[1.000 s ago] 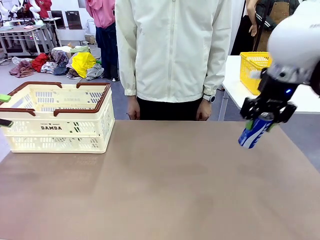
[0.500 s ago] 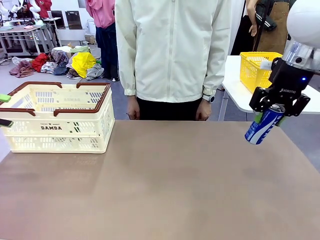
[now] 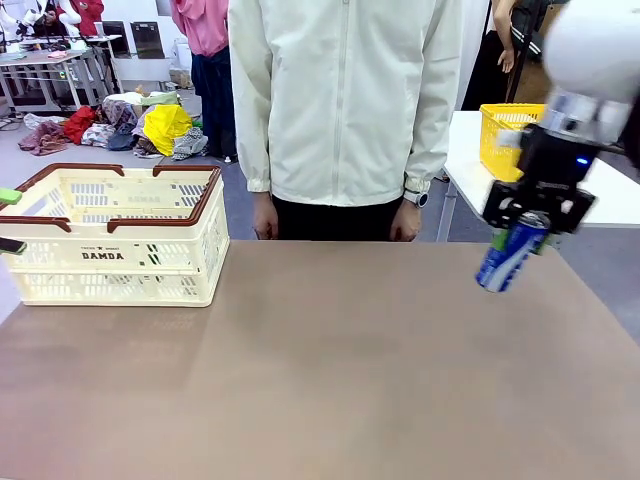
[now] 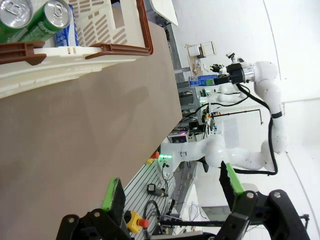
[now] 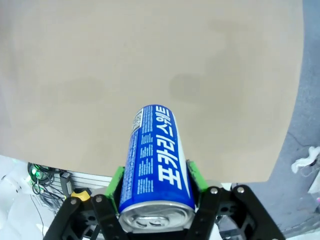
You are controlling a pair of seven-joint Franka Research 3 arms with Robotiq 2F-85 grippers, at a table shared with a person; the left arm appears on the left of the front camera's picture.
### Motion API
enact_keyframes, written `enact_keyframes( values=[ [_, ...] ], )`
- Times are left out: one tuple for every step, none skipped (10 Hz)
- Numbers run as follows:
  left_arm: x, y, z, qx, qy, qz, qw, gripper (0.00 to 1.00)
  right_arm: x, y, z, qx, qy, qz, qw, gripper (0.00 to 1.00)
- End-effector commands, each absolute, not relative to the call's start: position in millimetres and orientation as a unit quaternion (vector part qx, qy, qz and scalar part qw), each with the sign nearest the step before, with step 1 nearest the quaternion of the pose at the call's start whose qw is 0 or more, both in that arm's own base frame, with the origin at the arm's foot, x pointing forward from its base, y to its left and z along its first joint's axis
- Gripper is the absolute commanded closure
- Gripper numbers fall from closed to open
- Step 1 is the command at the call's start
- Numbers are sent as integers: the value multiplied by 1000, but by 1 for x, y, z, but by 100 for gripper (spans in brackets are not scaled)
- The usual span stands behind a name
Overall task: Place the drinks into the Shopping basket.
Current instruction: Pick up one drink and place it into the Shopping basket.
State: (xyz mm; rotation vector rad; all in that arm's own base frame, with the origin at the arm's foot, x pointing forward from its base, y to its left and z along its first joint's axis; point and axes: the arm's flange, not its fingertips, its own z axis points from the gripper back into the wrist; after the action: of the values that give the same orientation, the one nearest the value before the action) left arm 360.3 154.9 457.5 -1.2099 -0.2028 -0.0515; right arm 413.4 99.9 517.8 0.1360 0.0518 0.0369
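A blue can (image 3: 505, 258) with white lettering hangs tilted above the table's far right part, and my right gripper (image 3: 522, 232) is shut on its upper end. In the right wrist view the same blue can (image 5: 157, 160) sits between the green pads (image 5: 117, 181), silver top toward the camera. The cream Shopping basket (image 3: 195, 235) with its brown rim stands at the far left. In the left wrist view the basket (image 4: 120, 50) holds two green cans (image 4: 47, 22) and a blue one (image 4: 66, 34). My left gripper (image 4: 172, 187) is open, beside the basket at the table's left edge (image 3: 8, 220).
A person in a white jacket (image 3: 345, 100) stands at the far edge, hands (image 3: 405, 225) hanging by the table. A yellow mesh basket (image 3: 500, 140) sits on a white side table behind my right arm. Bare brown tabletop (image 3: 330, 370) lies between basket and can.
My right gripper, still holding the blue can, rose and drifted right, then came back to the left. The left gripper and the basket have not moved.
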Motion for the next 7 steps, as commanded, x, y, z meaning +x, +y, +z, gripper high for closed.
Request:
enact_keyframes(
  values=[
    [358,156,460,-567,-94,-26,818,0,472,190,559,23,39,107,993,100],
    [358,156,460,-567,-94,-26,818,0,492,247,565,6,40,142,989,100],
    [358,156,460,-567,-94,-26,818,0,499,306,566,-10,43,170,985,100],
    [358,156,460,-567,-94,-26,818,0,494,370,560,-11,26,206,978,100],
    [358,156,460,-567,-94,-26,818,0,479,419,549,-5,15,243,970,100],
    [358,156,460,-567,-94,-26,818,0,458,460,534,10,19,296,955,100],
    [358,156,460,-567,-94,-26,818,0,438,489,519,12,26,316,948,100]
  ],
)
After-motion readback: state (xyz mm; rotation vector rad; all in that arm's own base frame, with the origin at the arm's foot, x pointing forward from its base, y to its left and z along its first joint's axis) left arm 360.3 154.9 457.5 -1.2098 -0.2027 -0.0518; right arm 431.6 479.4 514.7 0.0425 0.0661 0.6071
